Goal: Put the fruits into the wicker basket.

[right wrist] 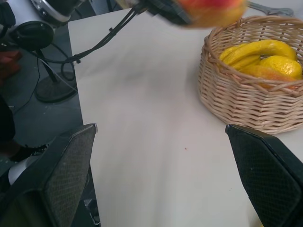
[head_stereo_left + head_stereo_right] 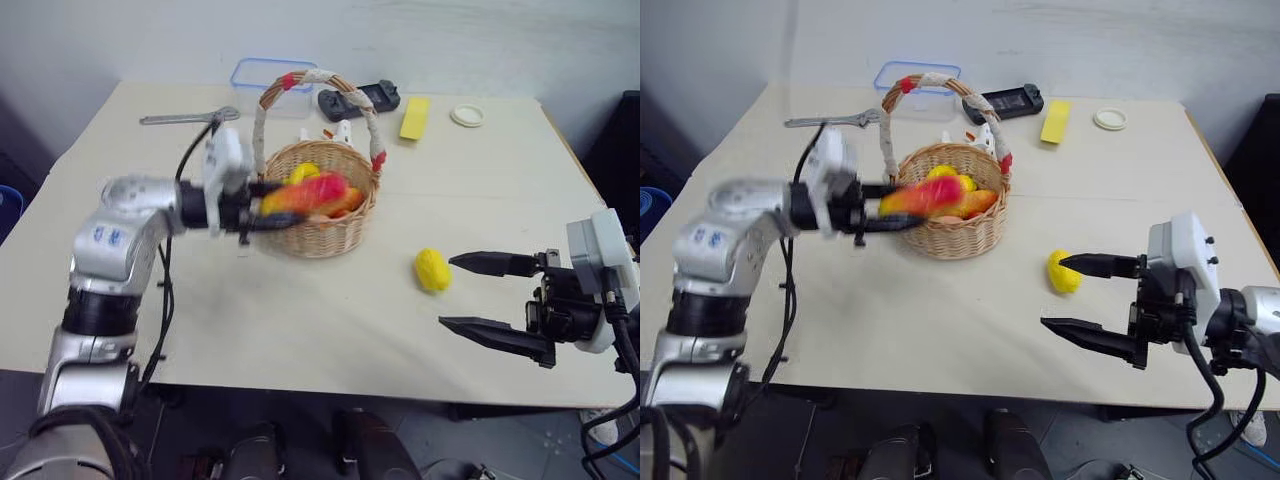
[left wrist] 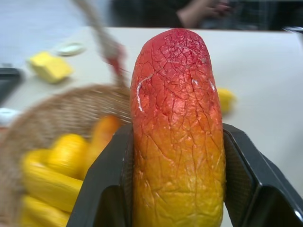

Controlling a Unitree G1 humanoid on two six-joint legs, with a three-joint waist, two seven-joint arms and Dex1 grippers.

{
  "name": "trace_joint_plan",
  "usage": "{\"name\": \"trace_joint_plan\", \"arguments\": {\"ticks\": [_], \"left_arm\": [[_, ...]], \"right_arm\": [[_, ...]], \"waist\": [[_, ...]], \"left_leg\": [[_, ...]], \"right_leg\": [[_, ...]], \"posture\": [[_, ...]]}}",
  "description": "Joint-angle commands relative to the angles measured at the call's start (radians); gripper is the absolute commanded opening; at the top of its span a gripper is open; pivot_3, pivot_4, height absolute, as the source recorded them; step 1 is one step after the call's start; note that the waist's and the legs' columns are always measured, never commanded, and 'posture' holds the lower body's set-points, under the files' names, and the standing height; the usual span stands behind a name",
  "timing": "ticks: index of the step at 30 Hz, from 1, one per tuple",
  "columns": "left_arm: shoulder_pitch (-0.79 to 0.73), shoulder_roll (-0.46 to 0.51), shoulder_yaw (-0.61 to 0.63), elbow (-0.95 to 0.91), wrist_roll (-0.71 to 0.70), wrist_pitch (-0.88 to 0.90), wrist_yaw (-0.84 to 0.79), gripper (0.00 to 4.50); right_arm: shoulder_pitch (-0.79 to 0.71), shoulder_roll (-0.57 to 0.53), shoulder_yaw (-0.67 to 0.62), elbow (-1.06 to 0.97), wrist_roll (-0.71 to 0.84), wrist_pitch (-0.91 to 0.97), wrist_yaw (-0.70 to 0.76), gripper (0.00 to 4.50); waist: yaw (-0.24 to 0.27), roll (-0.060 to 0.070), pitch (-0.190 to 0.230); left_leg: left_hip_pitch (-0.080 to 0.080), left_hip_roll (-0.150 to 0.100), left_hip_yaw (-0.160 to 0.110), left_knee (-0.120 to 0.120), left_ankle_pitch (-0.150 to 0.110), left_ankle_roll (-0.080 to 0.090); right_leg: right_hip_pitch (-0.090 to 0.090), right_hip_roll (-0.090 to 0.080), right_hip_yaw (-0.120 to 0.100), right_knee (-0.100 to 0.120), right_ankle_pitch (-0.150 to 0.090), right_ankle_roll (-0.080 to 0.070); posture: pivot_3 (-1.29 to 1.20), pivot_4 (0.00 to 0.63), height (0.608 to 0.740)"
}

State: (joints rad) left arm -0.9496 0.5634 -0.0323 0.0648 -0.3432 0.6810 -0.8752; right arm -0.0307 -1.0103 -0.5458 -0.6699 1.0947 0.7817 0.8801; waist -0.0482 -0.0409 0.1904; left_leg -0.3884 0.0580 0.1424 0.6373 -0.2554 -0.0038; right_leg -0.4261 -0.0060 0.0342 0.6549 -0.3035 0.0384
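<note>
Left end effector [image 2: 262,206] clamped on mango [image 2: 305,195], raised at the wicker basket's [image 2: 322,235] nine o'clock rim. Bananas [image 1: 251,51] and other yellow fruit inside the basket. Right end effector [image 2: 470,292] spread wide, empty, lemon [image 2: 432,269] on worktop [image 2: 300,320] by its upper fingertip.

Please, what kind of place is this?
Probably a robot test room or lab, not a home: a plain table holds toy fruit in a wicker basket, a wrench and a controller, and cables cross the floor.
</note>
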Motion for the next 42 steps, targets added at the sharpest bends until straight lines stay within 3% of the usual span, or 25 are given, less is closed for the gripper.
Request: {"name": "trace_joint_plan", "arguments": {"ticks": [1, 9, 13, 17, 22, 28, 31, 35, 39, 42], "left_arm": [[-0.066, -0.062, -0.063, 0.052, 0.07, 0.019, 0.096, 1.93], [-0.105, -0.092, -0.178, 0.217, 0.227, -0.081, 0.123, 1.93], [-0.086, -0.088, -0.094, 0.172, 0.15, -0.054, 0.078, 3.21], [-0.039, -0.046, 0.052, 0.037, -0.026, 0.022, -0.021, 4.42], [0.055, 0.034, 0.162, -0.128, -0.246, 0.141, -0.165, 4.47], [0.183, 0.272, 0.097, -0.247, -0.318, 0.103, -0.49, 4.47], [0.17, 0.256, 0.061, -0.233, -0.301, 0.08, -0.473, 4.47], [0.192, 0.239, 0.006, -0.253, -0.25, 0.001, -0.473, 4.47], [0.202, 0.231, -0.022, -0.247, -0.22, -0.047, -0.464, 4.47], [0.199, 0.222, -0.025, -0.247, -0.22, -0.054, -0.453, 4.47]], "right_arm": [[-0.065, 0.028, 0.032, 0.019, -0.059, -0.058, -0.071, 4.5], [-0.123, 0.077, 0.074, 0.047, -0.146, -0.095, -0.153, 4.5], [-0.102, 0.095, 0.034, 0.024, -0.104, -0.076, -0.178, 4.5], [0.001, 0.102, -0.094, -0.006, -0.039, -0.038, -0.206, 4.5], [0.15, 0.185, -0.204, -0.042, 0.02, -0.031, -0.301, 4.5], [0.383, 0.237, -0.286, -0.049, -0.011, -0.05, -0.247, 4.5], [0.37, 0.236, -0.228, -0.024, -0.023, -0.049, -0.278, 4.5], [0.303, 0.222, -0.024, -0.023, -0.152, -0.061, -0.302, 4.5], [0.095, 0.282, 0.22, 0.113, -0.309, -0.077, -0.383, 4.5], [-0.033, 0.328, 0.325, 0.232, -0.422, -0.096, -0.425, 4.5]], "waist": [[-0.007, 0.0, 0.0], [-0.007, 0.0, 0.0], [-0.005, 0.0, 0.0], [-0.004, 0.0, 0.0], [-0.005, 0.0, 0.0], [-0.01, 0.0, 0.0], [-0.008, 0.0, 0.0], [-0.009, -0.001, -0.001], [-0.018, -0.001, -0.001], [-0.02, 0.0, 0.0]], "left_leg": [[0.0, 0.0, 0.001, 0.0, 0.0, -0.001], [0.0, 0.001, 0.003, -0.004, 0.002, -0.007], [-0.001, 0.001, 0.003, -0.004, 0.002, -0.007], [-0.001, 0.001, 0.003, -0.004, 0.002, -0.007], [0.001, 0.002, 0.003, -0.001, 0.002, -0.008], [0.003, 0.001, 0.003, -0.002, 0.003, -0.009], [0.005, 0.001, 0.003, -0.002, 0.002, -0.005], [0.005, 0.0, 0.002, -0.003, 0.002, -0.003], [0.002, 0.0, 0.003, -0.005, 0.003, -0.001], [0.001, 0.0, 0.002, -0.006, 0.004, -0.002]], "right_leg": [[0.0, 0.0, 0.001, 0.0, 0.0, 0.0], [-0.004, 0.0, 0.002, 0.001, -0.001, -0.001], [-0.004, 0.0, 0.001, 0.001, -0.001, -0.001], [-0.004, -0.001, 0.001, 0.001, -0.001, -0.001], [-0.002, 0.0, 0.0, 0.004, -0.002, -0.001], [-0.001, 0.0, 0.001, 0.004, -0.002, -0.001], [0.002, -0.001, 0.001, 0.001, -0.002, -0.002], [0.003, -0.001, 0.001, -0.001, 0.0, -0.003], [-0.001, -0.001, 0.001, -0.001, 0.0, -0.004], [-0.003, -0.001, 0.002, 0.0, 0.0, -0.004]], "posture": [[0.0, 0.15, 0.74], [0.0, 0.15, 0.74], [0.0, 0.15, 0.74], [0.0, 0.15, 0.74], [0.0, 0.15, 0.74], [0.0, 0.15, 0.74], [0.0, 0.15, 0.74], [0.0, 0.15, 0.74], [0.0, 0.15, 0.74], [0.0, 0.15, 0.74]]}}
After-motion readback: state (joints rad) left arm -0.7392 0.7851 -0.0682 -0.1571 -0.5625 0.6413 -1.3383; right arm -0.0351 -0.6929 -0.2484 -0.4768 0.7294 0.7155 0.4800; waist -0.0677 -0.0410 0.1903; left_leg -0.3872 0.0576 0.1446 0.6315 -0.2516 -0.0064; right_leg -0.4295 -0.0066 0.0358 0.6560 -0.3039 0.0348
